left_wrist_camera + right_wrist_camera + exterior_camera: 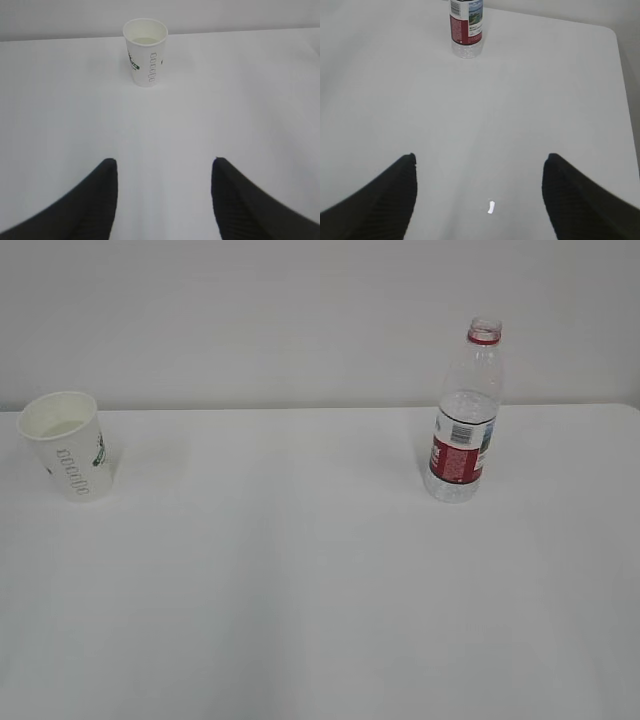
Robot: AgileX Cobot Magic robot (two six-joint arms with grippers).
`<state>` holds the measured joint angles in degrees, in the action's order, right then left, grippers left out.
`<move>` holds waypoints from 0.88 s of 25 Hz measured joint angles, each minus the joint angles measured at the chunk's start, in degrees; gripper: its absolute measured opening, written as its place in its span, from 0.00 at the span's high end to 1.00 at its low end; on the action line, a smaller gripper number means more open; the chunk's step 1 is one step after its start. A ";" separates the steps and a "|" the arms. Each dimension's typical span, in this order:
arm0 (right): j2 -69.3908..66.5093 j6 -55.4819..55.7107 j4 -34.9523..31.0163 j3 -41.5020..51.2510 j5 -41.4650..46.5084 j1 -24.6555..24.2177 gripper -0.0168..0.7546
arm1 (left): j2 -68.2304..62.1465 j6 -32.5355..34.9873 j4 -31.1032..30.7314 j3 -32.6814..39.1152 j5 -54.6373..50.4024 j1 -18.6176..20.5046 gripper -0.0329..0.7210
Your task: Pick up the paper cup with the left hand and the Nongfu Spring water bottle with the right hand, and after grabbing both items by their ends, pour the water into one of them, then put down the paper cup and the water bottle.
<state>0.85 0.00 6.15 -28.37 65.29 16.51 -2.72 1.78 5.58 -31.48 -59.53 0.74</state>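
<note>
Across the whole scene one white table [320, 590] is filling every view, and it is carrying two objects in all. One Nongfu Spring water bottle [466, 415] is standing upright toward the back right of the exterior view, capless, its red neck ring at the top and its red-and-white label wrapping the lower body; some water [455, 485] is showing in its clear base, though the level is hard to judge. One paper cup [68, 445] is standing upright at the far left, well apart from the bottle, its mouth open upward and its green logo and grey lettering facing the camera; a pale liquid is lying inside it in the left wrist view. Two grippers are appearing, one in each wrist view only. One left gripper [165, 165] is hanging with its two dark fingers [95, 200] spread apart and nothing between them, the cup well ahead of it. One right gripper [480, 160] is standing wider still, likewise holding nothing, the bottle well ahead. One small white fleck [491, 207] is lying on the table between the right fingers.
</note>
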 joint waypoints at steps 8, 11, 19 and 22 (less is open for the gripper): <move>0.00 0.00 -0.04 0.00 0.12 0.00 0.22 | 0.00 0.00 0.00 0.00 0.00 0.00 0.38; 0.00 0.00 -0.04 0.00 0.12 0.00 0.22 | 0.08 0.00 0.00 0.00 0.00 0.00 0.38; 0.00 0.00 -0.15 0.00 0.12 -0.92 0.22 | 1.82 0.00 0.00 0.00 0.00 0.00 0.38; 0.00 0.00 -0.15 0.00 0.12 -4.77 0.22 | 1.82 0.09 0.00 0.00 0.00 0.00 0.38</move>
<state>0.85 0.00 6.00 -28.37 65.42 11.74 -0.90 1.87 5.58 -31.48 -59.53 0.74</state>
